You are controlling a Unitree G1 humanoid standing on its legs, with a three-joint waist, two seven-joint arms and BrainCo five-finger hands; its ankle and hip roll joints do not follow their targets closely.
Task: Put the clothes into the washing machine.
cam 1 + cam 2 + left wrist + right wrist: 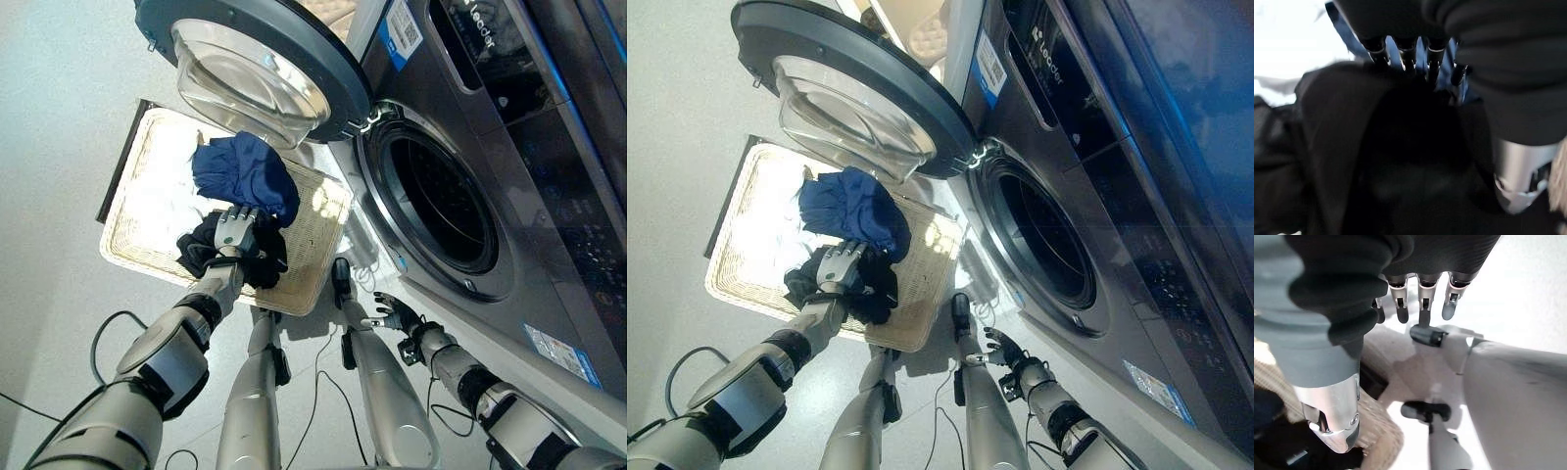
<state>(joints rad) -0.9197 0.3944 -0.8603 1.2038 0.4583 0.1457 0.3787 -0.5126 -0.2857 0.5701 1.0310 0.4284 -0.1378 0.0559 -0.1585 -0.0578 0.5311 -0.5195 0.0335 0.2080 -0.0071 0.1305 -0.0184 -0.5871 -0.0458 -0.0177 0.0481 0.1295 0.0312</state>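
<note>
A woven basket (125, 262) lies on the floor left of the washing machine (549, 255). In it are a blue garment (245, 171), a black garment (266, 266) and white cloth (157, 201). My left hand (235, 231) is moving over the black garment (1400, 147), its straight fingers (1408, 51) touching the cloth at the blue garment's edge, with the thumb apart. My right hand (397, 315) hangs open and empty, low in front of the washer, below the drum opening (441, 206). The round door (255, 59) stands swung open above the basket.
The open door overhangs the basket's far side. Light floor (59, 117) lies to the left of the basket. The basket's corner (1376, 431) is close to my right hand (1422, 293).
</note>
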